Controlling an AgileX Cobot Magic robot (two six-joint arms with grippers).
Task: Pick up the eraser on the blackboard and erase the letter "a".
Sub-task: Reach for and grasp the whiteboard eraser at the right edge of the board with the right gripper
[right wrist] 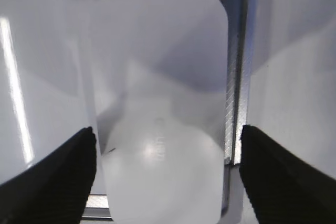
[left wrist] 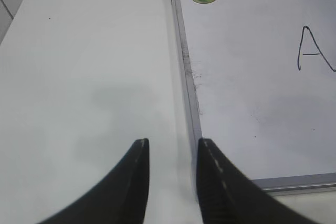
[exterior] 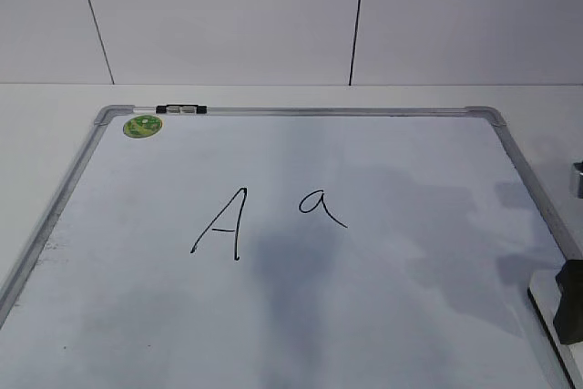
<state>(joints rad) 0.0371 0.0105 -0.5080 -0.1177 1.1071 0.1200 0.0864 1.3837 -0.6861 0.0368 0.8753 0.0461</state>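
Eraser (exterior: 553, 309) cut off at frame edge, half hidden behind right gripper (exterior: 572, 287)

A white table (left wrist: 94, 66) fills the left half of the left wrist view, w/ a soft grey shadow near its middle. Behind it, in the exterior view, stands a pale wall (exterior: 228, 15) w/ two thin dark seams (exterior: 358, 15) running down, approx. upright. A small black-and-white clip (exterior: 181, 109) sits at the far edge, left of centre. A tall capital "A" (exterior: 223, 223) in black marker is drawn w/ slanted strokes.
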